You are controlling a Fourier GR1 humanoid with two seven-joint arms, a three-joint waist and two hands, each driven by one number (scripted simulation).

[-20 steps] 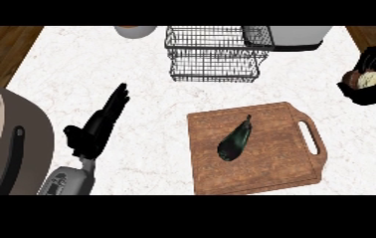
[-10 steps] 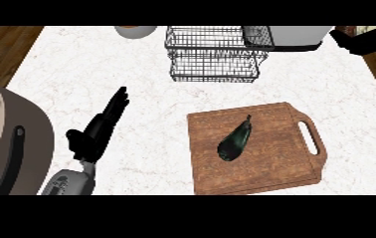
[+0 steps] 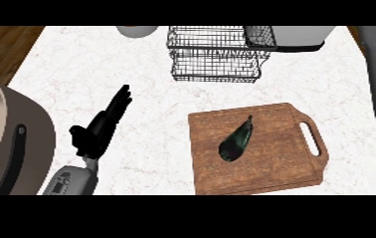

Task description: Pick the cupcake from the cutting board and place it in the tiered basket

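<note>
The wooden cutting board (image 3: 283, 170) lies at the lower right of the white counter, handle hole to the right. On it rests a dark eggplant (image 3: 236, 141); no cupcake shows anywhere. The black wire tiered basket (image 3: 214, 53) stands at the top middle, and nothing shows inside it. My left hand (image 3: 99, 127) is open at the lower left, fingers straight and pointing up and right, well clear of the board. My right hand is out of the picture.
A pale round vessel (image 3: 137, 31) sits at the top edge left of the basket. A grey appliance (image 3: 297, 37) stands right behind the basket's right side. The counter's wooden border (image 3: 18, 45) shows at the upper left.
My right hand, holding a pale round thing at the right edge, rose to the upper right corner and then left the view. The left hand barely shifted.
</note>
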